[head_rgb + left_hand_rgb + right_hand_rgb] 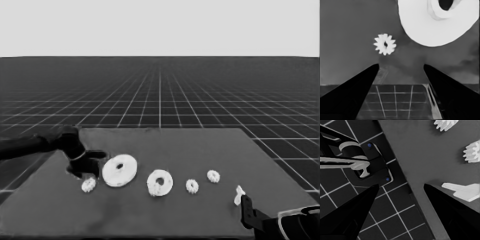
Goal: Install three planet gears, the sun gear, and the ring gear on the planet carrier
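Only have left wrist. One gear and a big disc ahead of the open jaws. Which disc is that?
Observer: The larger round part. The smaller round part lies apart from it, toward the table's right end.
Operator: Other gears?
Observer: Two more gears lie past the smaller one. I can't find a fourth.
Operator: Right arm?
Observer: Parked at the near right corner, right gripper by the thin white piece, jaws open, holding nothing.

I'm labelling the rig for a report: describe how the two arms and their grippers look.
Both arms are black near the gripper; the right arm turns pale grey farther back. The left gripper and right gripper each have two long, pointed black fingers. No cables or markings show.
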`<action>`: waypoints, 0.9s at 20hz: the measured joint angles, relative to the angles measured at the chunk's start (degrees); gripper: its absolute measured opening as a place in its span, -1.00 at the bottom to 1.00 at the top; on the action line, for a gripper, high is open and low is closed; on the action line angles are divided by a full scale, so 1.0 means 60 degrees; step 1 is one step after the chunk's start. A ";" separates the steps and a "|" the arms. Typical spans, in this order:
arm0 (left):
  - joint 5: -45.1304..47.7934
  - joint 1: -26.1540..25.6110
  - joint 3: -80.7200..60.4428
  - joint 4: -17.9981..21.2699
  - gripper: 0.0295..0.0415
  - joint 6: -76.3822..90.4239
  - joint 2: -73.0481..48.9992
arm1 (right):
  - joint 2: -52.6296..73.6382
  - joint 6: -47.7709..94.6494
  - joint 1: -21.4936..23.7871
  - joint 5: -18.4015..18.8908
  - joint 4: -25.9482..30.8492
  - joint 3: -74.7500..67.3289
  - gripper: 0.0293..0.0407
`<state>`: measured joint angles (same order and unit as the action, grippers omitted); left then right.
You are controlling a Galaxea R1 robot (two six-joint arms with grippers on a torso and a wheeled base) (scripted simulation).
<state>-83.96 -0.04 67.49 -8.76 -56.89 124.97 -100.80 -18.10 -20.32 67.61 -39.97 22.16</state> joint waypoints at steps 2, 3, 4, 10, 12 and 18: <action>0.0141 0.0005 0.0876 0.0131 0.49 0.1035 -0.0270 | 0.0000 0.0000 0.0000 0.0000 0.0000 0.0000 0.61; 0.0170 0.0004 0.1087 0.0163 0.49 0.1263 -0.0292 | 0.0000 0.0000 0.0000 0.0000 0.0000 0.0000 0.61; 0.0186 0.0003 0.1214 0.0182 0.49 0.1397 -0.0298 | 0.0000 0.0000 0.0000 0.0000 0.0000 0.0000 0.61; 0.1515 -0.1791 0.2457 -0.1023 0.49 0.1836 0.0278 | 0.0000 0.0000 0.0000 0.0000 0.0000 0.0000 0.61; 0.1640 -0.1930 0.2617 -0.1107 0.49 0.1882 0.0361 | 0.0000 0.0000 0.0000 0.0000 0.0000 0.0000 0.61; 0.1703 -0.1993 0.2697 -0.1149 -0.69 0.1904 0.0401 | 0.0000 0.0000 0.0000 0.0000 0.0000 0.0000 0.61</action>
<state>-73.74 -12.00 83.68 -15.65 -45.46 127.38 -100.80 -18.10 -20.32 67.61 -39.97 22.16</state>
